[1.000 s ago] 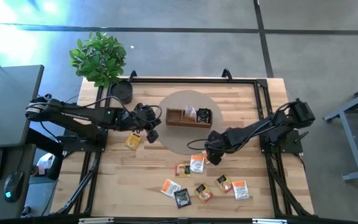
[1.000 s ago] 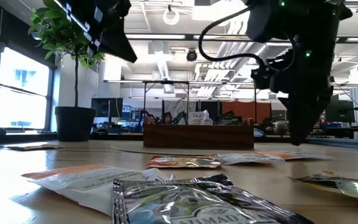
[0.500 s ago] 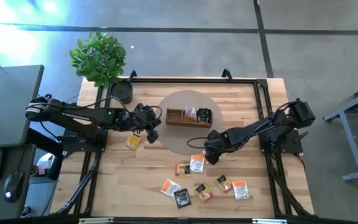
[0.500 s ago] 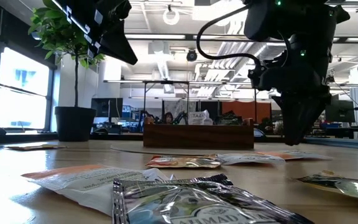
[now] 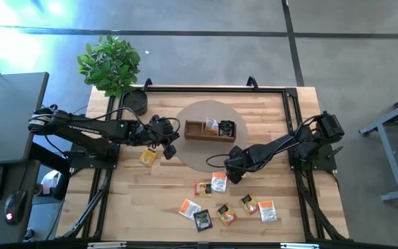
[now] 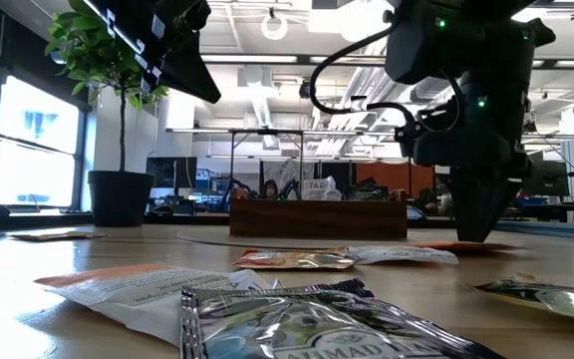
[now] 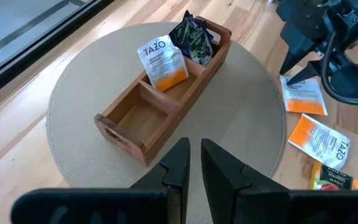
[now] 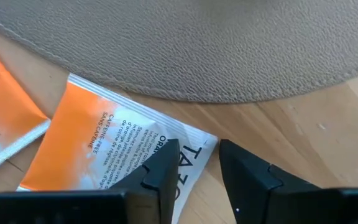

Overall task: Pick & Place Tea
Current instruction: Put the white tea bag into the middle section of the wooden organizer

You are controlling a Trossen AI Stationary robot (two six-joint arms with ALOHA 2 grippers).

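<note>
Right gripper, high view: I have it low over the near edge of the round mat, just above a white-and-orange packet. The wooden tray sits on the mat with two packets in it. The remaining packets lie loose on the table in front of the mat, and one yellow packet lies apart beside the left gripper, which waits over the mat's left edge.

Low view: the right gripper's fingers point straight down, tips close to the tabletop. This view alone gives me height; it does not show which packet is underneath.

Right wrist view: the fingers stand slightly apart and hold nothing. The packet's corner lies between the fingers, the mat's seam just beyond. My judgement: come down square, one finger each side of that edge, and keep clear of the mat's rim so that only the packet is pinched.

Left wrist view: the left gripper's fingers sit nearly together, empty. Here too I see that the tray's nearest compartment is vacant, with the white-and-orange packet and the black one farther along.
</note>
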